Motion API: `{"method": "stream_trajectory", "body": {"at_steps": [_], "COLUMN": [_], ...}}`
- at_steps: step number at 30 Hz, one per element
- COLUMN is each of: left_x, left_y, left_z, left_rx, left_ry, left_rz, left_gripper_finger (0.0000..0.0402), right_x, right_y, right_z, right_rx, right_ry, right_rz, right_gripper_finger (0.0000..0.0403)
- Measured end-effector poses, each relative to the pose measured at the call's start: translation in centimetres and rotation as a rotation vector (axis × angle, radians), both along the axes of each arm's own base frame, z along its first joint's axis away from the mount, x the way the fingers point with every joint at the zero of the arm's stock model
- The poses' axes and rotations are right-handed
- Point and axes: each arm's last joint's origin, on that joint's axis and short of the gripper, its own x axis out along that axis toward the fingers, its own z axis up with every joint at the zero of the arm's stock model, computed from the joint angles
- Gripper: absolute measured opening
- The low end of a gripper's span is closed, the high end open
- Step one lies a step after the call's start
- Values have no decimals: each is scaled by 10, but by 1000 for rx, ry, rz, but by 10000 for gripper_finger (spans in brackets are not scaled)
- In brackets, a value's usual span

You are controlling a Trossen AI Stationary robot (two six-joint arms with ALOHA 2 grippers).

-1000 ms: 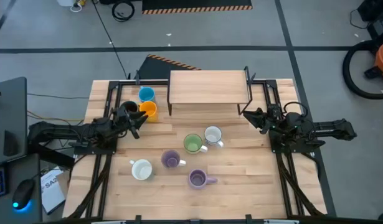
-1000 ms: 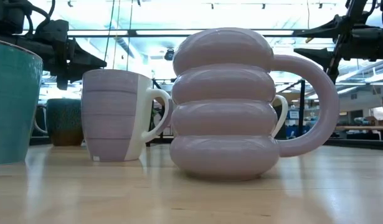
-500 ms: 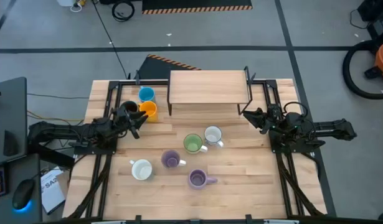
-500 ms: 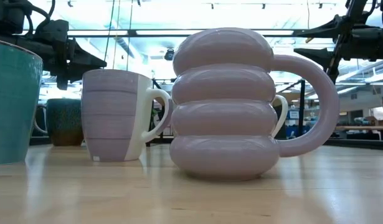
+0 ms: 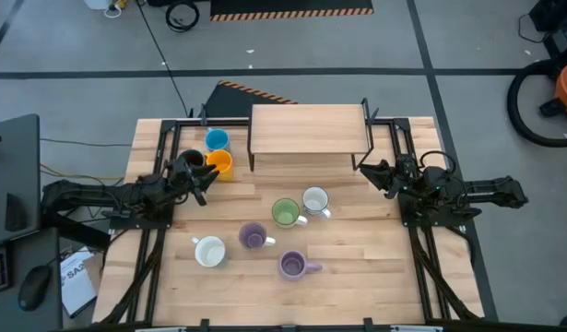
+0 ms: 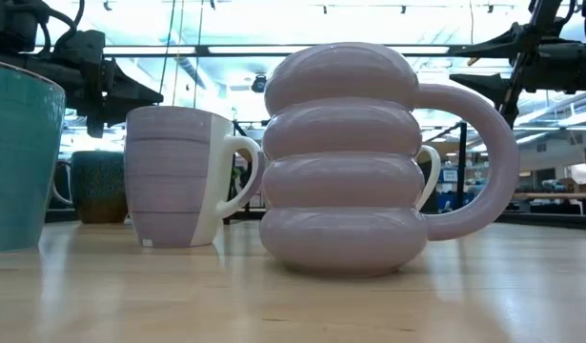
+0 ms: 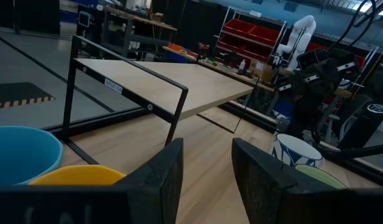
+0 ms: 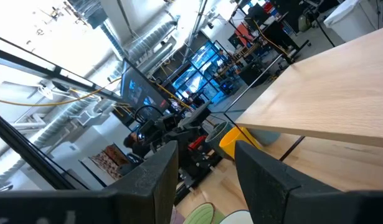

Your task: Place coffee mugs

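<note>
Judging by the bare shelf (image 5: 308,128), I have barely begun: no mugs are on it. Left fingers (image 5: 203,183) hang parted and empty just beside the orange mug (image 5: 219,162); right fingers (image 5: 375,172), likewise empty, sit near the white mug (image 5: 315,200).

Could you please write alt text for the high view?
Eight mugs stand on a wooden table before a raised shelf. The left gripper hovers open by the orange mug; the right gripper waits open opposite.

Upright coffee mugs (image 5: 285,213), scattered on tabletop
</note>
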Motion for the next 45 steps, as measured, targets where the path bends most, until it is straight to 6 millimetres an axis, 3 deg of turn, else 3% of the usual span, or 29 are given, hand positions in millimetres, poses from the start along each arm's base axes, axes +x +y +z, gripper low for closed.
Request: {"method": "stream_trajectory", "body": {"at_steps": [25,36,45], "left_x": [0,-1,-2], "left_y": [0,1,2], "left_z": [0,6,4], "left_rx": [-45,-71,-73], "left_ry": [-29,-114,-93], "left_rz": [0,47,89], "left_gripper_finger": [142,142,142], "right_x": [-2,-2,0], "right_y": [-1,-2,-1], "right_z": [6,5,13], "right_rx": [9,-71,-242], "right_ry": [-62,-20,-36], "right_rz": [-40,-110,-122], "right_gripper_finger": [165,165,165]}}
